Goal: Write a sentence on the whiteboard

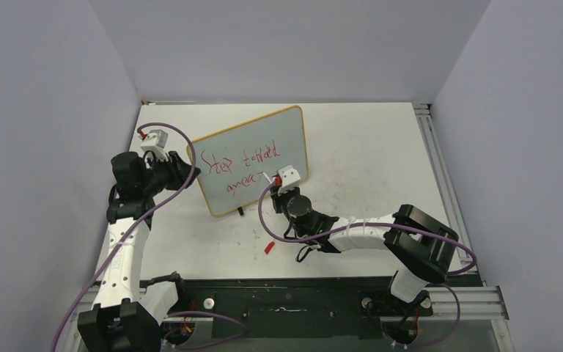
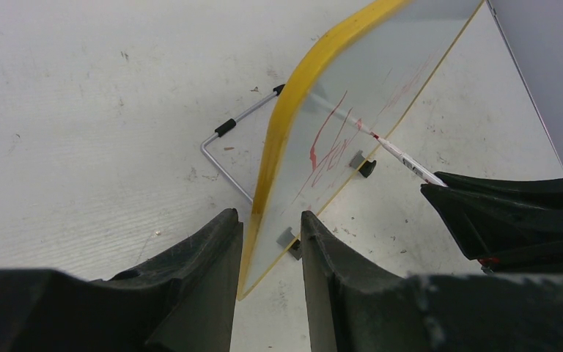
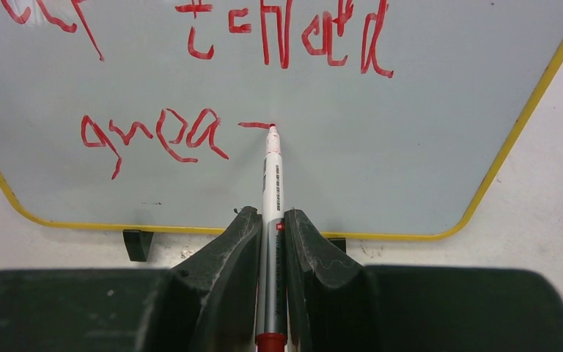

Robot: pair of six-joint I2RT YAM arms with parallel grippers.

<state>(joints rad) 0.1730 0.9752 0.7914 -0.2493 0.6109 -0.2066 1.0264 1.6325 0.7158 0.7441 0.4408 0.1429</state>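
The whiteboard [image 1: 253, 158], pale with a yellow frame, stands tilted on the table. The sentence [image 3: 286, 37] is red script; the top line reads roughly "Step toward". The second line [image 3: 154, 136] reads "grea", followed by a short dash. My right gripper [image 3: 270, 216] is shut on a silver-white marker [image 3: 273, 183] with a red end. The marker's tip touches the board at the end of the dash. My left gripper [image 2: 270, 216] is part open near the board's left edge [image 2: 264, 183], holding nothing. In the top view it [image 1: 183, 170] is at the board's left side.
A red marker cap [image 1: 268, 248] lies on the table in front of the board, near my right arm. A wire stand [image 2: 223, 139] props the board from behind. Two black feet [image 3: 138, 244] sit under the board's bottom edge. Grey walls enclose the table.
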